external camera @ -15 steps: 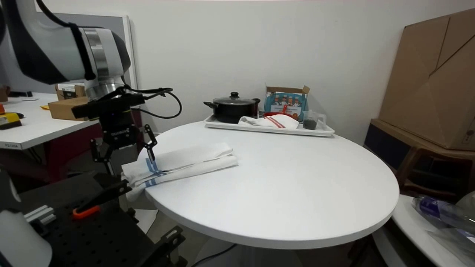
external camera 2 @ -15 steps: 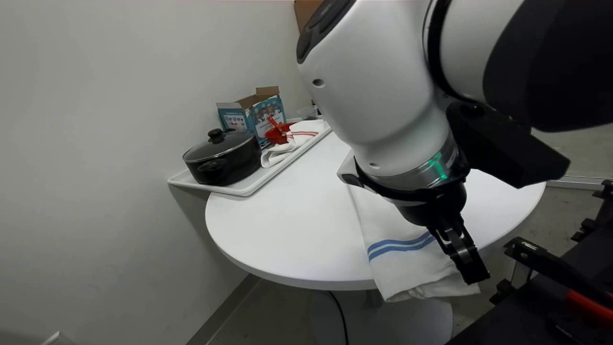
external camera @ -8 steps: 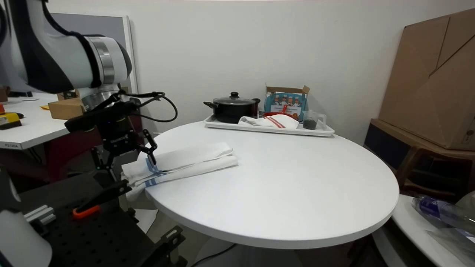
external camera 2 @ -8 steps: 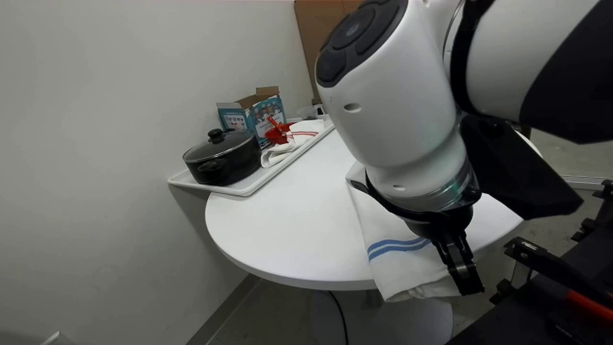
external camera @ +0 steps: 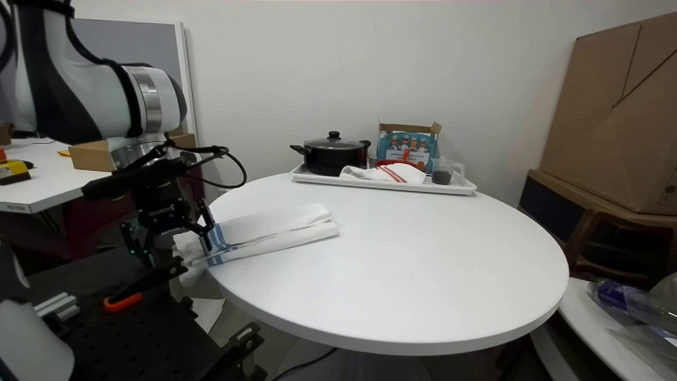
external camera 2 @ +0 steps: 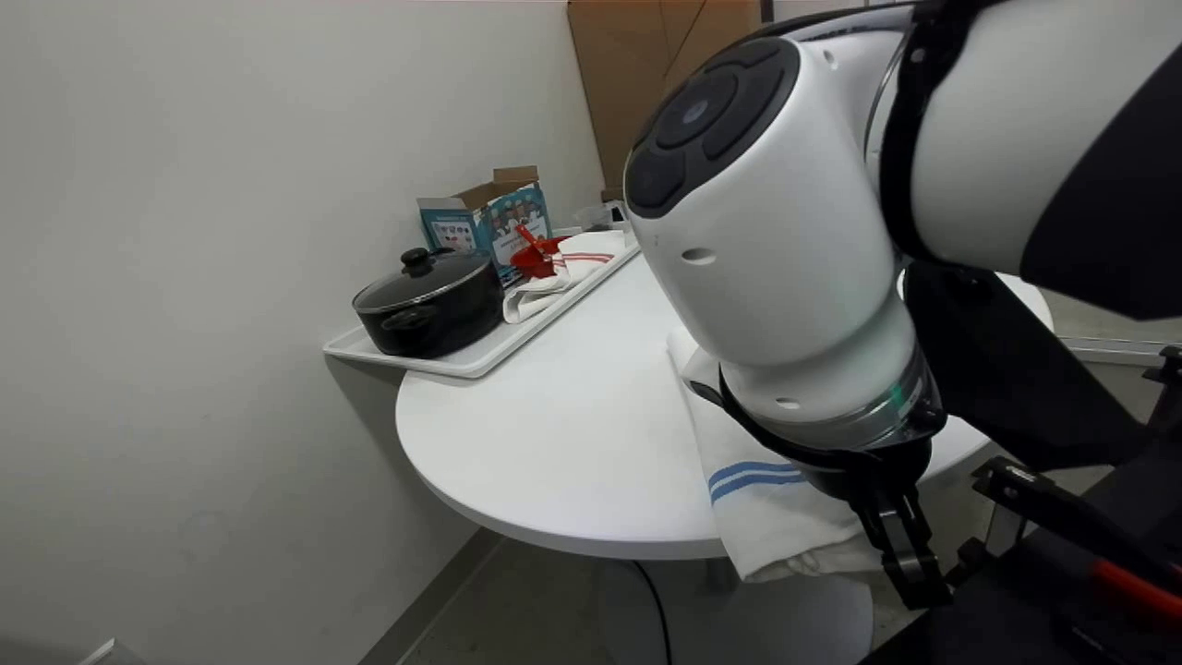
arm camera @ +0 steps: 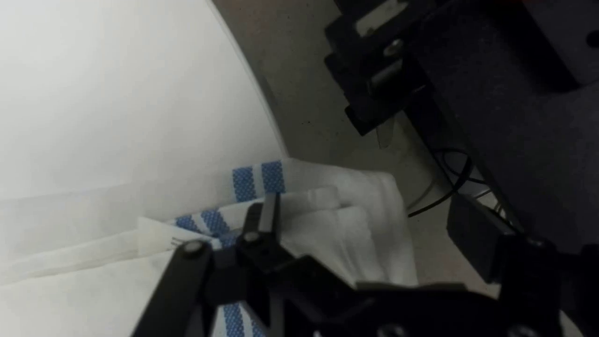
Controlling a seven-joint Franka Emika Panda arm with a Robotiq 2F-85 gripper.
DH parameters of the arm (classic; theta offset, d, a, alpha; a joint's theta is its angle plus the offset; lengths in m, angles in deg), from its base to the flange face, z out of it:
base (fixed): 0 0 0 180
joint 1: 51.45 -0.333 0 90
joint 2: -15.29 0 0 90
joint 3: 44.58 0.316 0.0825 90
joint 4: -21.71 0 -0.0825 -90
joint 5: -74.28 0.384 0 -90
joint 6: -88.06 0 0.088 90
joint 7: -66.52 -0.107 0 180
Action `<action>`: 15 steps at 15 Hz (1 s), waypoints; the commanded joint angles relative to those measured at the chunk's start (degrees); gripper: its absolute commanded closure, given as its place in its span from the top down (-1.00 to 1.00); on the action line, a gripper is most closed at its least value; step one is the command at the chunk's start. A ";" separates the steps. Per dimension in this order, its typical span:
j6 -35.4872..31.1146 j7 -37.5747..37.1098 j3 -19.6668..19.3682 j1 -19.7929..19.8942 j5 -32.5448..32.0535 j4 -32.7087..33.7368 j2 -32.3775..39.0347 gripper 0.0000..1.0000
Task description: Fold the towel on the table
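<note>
The white towel (external camera: pixel 280 222) with blue stripes lies folded in a long strip on the round white table (external camera: pixel 402 275). Its striped end hangs over the table edge, as an exterior view shows (external camera 2: pixel 794 531). My gripper (external camera: pixel 179 256) points down at that hanging end, its jaws wide apart. In the wrist view the gripper (arm camera: pixel 372 224) has one finger (arm camera: pixel 269 215) over the towel by the blue stripes. The other finger (arm camera: pixel 482 238) is beyond the towel's end, over the floor. The overhanging cloth (arm camera: pixel 346 229) shows between them. Whether the near finger touches the cloth is unclear.
A white tray (external camera: pixel 338 182) at the back holds a black pot (external camera: pixel 333 156), a red-striped cloth (external camera: pixel 394 173), a box (external camera: pixel 407 145) and a clear cup (external camera: pixel 443 172). The black robot stand (external camera: pixel 127 338) with protruding brackets (arm camera: pixel 374 70) is close to the table edge.
My gripper has moved down over the towel's striped end. The jaws stay open. The towel has not visibly moved.
</note>
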 commanded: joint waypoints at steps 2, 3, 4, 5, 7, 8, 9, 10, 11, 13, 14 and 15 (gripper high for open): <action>-1.07 -6.52 -1.64 -1.06 -6.46 1.73 2.41 0.02; -1.08 -7.92 -1.92 -1.03 -7.94 2.15 2.52 -0.13; -1.09 -8.92 -2.10 -0.94 -9.04 2.46 2.54 -0.28; -1.07 -10.13 -2.38 -0.95 -10.44 2.89 2.65 -0.45; -1.02 -11.93 -2.46 -0.81 -12.09 3.54 2.56 -0.76; -1.07 -12.61 -2.37 -0.70 -12.48 3.78 2.40 -0.88; -1.17 -12.85 -2.07 -0.63 -12.15 3.80 2.12 -1.00; -1.02 -12.47 -1.69 -0.70 -11.15 3.66 2.11 -1.00; -0.40 -10.63 -0.39 -0.04 -8.73 3.42 1.65 -1.00; -0.97 -8.02 0.93 0.47 -5.06 3.10 -0.15 -0.95; -1.05 -6.62 1.61 0.69 -2.73 3.20 -1.28 -0.94; -1.31 -4.53 2.28 1.04 0.32 3.46 -2.37 -0.94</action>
